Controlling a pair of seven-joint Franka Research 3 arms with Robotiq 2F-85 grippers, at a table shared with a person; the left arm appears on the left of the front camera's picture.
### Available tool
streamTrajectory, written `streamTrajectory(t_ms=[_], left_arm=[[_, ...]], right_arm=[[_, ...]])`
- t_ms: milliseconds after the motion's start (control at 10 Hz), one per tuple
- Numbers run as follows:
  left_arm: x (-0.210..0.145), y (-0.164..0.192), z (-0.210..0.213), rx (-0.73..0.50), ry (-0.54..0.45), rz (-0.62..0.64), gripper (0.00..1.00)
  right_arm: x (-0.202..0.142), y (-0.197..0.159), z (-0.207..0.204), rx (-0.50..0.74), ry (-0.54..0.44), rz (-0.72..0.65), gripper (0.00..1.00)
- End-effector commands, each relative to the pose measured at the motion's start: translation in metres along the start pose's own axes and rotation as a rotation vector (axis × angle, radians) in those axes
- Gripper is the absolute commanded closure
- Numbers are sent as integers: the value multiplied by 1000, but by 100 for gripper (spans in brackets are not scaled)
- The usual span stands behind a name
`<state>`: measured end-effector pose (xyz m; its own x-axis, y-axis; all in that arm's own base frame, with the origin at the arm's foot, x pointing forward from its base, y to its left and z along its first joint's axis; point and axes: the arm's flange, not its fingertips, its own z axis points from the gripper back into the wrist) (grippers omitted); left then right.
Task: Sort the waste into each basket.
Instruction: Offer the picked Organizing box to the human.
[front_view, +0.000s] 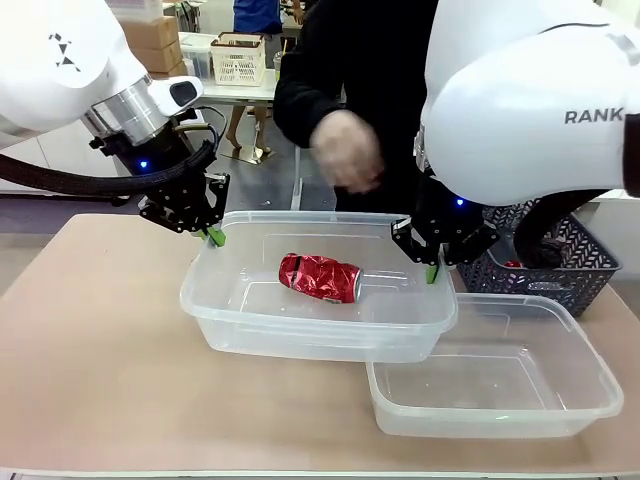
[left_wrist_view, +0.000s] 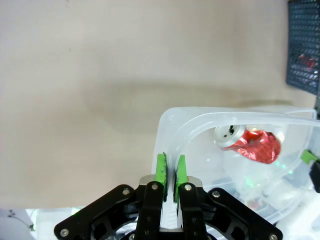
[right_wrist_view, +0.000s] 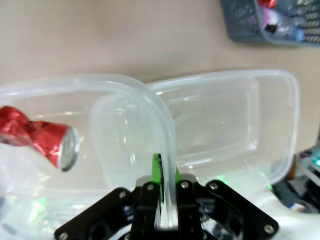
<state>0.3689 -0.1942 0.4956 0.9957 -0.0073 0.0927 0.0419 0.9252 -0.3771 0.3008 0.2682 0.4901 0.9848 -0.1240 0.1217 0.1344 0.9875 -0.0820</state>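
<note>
The left hand (front_view: 213, 236) and the right hand (front_view: 432, 270) were each pressed together on the rolled rim of the same clear upper tub (front_view: 300, 345), one at its left far corner and one at its right end. The left wrist view showed the green pads (left_wrist_view: 161, 170) pinching the plastic wall between them. The tub appeared to be carried just off the worktop (front_view: 90, 350), its near right corner overlapping the second clear tub (front_view: 590, 390).

A crushed red can (front_view: 320, 277) lay on its side inside the upper tub, roughly midway between the two hands. Its long axis ran along the tub's length, on the line from one hand to the other.

The second tub sat empty on the worktop, below and to the right, nearer the right arm. Behind it, the dark lattice basket (front_view: 590, 275) held something red and other items too small to name. The person's hand (front_view: 345, 150) hovered beyond the upper tub, touching nothing.
</note>
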Motion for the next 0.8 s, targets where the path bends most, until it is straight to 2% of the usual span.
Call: streamTrajectory(t_ms=[0, 700], left_arm=[[-1, -1, 6, -31, -22, 29, 92], [-1, -1, 6, -31, -22, 29, 92]], right_arm=[[2, 0, -1, -15, -5, 15, 96], [2, 0, -1, -15, -5, 15, 96]])
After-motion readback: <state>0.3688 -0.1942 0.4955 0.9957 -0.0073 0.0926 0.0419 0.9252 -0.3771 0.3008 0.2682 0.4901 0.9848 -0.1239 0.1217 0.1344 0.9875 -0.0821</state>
